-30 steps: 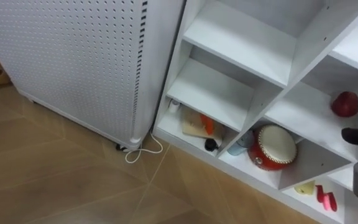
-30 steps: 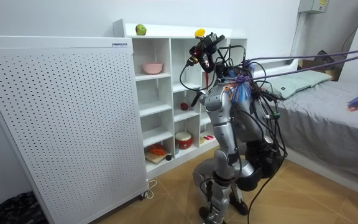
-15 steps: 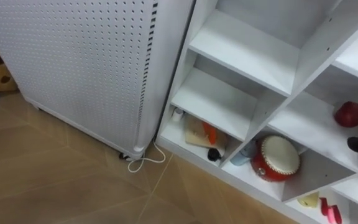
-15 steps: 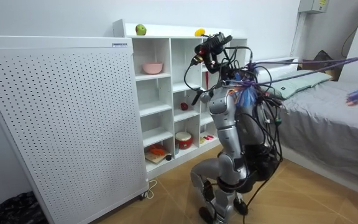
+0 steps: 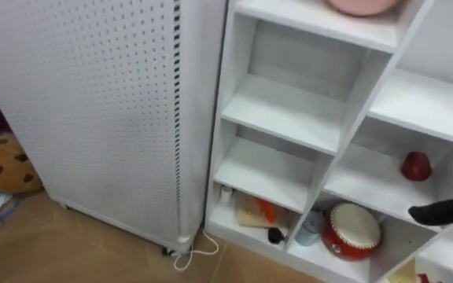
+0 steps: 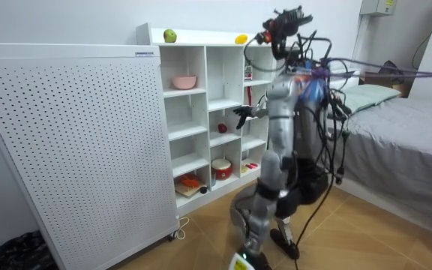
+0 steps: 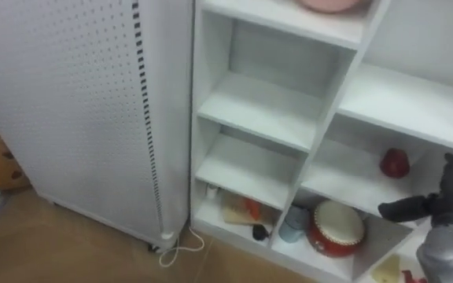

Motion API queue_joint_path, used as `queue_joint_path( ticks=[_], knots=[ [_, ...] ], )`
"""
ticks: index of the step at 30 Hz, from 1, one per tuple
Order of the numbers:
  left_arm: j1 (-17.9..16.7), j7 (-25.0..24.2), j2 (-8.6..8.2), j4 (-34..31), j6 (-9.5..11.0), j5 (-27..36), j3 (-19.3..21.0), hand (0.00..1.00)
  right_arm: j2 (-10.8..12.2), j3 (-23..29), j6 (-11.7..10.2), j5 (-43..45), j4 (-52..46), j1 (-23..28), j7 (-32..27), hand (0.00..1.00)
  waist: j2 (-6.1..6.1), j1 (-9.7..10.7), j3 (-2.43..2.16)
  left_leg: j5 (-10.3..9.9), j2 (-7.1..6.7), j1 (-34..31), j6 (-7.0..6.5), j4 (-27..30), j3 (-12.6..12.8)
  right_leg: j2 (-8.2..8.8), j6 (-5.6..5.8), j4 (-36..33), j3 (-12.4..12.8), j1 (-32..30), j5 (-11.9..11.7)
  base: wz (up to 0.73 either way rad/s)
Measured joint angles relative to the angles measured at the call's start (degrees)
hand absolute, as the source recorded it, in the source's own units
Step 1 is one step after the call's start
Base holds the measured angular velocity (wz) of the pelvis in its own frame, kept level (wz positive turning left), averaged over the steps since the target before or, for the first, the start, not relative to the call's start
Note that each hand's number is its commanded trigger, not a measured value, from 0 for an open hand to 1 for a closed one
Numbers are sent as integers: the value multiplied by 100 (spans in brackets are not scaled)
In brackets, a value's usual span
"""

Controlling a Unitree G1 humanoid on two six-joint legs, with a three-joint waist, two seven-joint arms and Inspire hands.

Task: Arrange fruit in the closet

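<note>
A red fruit lies alone on a middle shelf of the white closet, to the right of its upright divider. My right hand is open with straight dark fingers and holds nothing. It hovers in front of that shelf, just below and to the right of the red fruit, without touching it. In the room view I stand upright facing the closet, my right hand stretched towards its middle. A green apple and a yellow fruit rest on the closet's top board.
A red drum and small items fill the bottom compartments, and a pink bowl sits on an upper shelf. A tall white perforated panel stands against the closet's left side. A bed lies behind me.
I have risen from a crouch to standing, so the eye view now looks higher up the closet. My right hand has come further into view near the red fruit.
</note>
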State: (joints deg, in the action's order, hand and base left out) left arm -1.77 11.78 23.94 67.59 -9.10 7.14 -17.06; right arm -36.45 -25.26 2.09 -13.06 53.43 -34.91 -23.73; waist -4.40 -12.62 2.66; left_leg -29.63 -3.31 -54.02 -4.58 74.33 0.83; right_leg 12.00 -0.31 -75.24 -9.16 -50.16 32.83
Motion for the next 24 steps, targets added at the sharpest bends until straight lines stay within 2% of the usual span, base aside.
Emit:
queue_joint_path(
  ticks=[2,3,4,5,6,8,10,12,14,17,19,23,24],
  knots=[
    [1,-9,-27,67,52,19,2,0,56,39,-17,507,-212,374,155,0,32,41,-13,166,23,387,-8,-543,40,-60,-9,503,6,364,-163,-11],
    [6,-19,-46,103,99,23,4,0,120,71,-36,854,-301,657,266,0,86,99,-43,269,72,629,-5,-883,39,-140,2,870,-31,614,-278,-5],
    [36,-18,-55,118,110,35,7,0,188,141,-34,987,-341,795,314,0,98,140,-49,323,74,758,5,-1057,35,-152,-3,1040,-50,739,-336,4],
    [68,-33,-78,141,119,145,6,0,297,247,-26,1175,-498,1118,393,0,149,240,-79,411,88,992,28,-1390,46,-173,-3,1376,-109,989,-419,6],
    [74,-91,-97,174,155,207,6,0,338,263,-32,1351,-676,1444,498,0,215,305,-110,474,179,1208,44,-1699,85,-253,5,1714,-120,1211,-512,0],
    [118,-121,-114,220,242,217,48,0,446,406,-79,1634,-787,1891,635,0,241,330,-127,581,225,1577,65,-2160,191,-298,1,2132,-119,1514,-628,-13],
    [123,-117,-155,225,331,202,173,0,578,573,-84,1852,-927,2353,671,0,312,427,-160,685,212,1921,86,-2604,223,-296,9,2535,-191,1856,-741,0],
    [82,-111,-180,46,369,172,404,0,860,844,-81,2095,-1072,2970,743,0,336,652,-180,766,162,2414,134,-3127,187,-293,16,2979,-255,2328,-765,14],
    [52,-71,-255,-113,398,112,480,0,1004,866,-102,2107,-1154,3474,791,0,360,757,-201,835,152,2808,168,-3518,214,-293,46,3344,-310,2731,-796,19],
    [-160,-21,-477,-379,501,-76,676,0,1265,941,-99,2176,-1096,4198,901,0,400,868,-239,947,152,3553,225,-4168,233,-356,84,4013,-400,3491,-881,4],
    [-495,62,-584,-700,565,-387,804,0,1552,1152,-106,2217,-1019,4706,886,0,426,955,-262,1039,165,4175,283,-4677,233,-521,108,4599,-411,4131,-1011,-3],
    [-946,203,-688,-1048,584,-822,891,0,1876,1345,-120,2178,-530,4997,782,0,458,1076,-279,1236,174,5042,324,-5458,136,-697,123,5426,-514,4982,-1319,-12],
    [-1016,267,-769,-1041,590,-955,915,0,1979,1411,-136,2111,-388,4999,684,0,465,1080,-276,1336,197,5355,322,-5756,-45,-719,130,5455,-521,5127,-1387,-22]
  ],
)
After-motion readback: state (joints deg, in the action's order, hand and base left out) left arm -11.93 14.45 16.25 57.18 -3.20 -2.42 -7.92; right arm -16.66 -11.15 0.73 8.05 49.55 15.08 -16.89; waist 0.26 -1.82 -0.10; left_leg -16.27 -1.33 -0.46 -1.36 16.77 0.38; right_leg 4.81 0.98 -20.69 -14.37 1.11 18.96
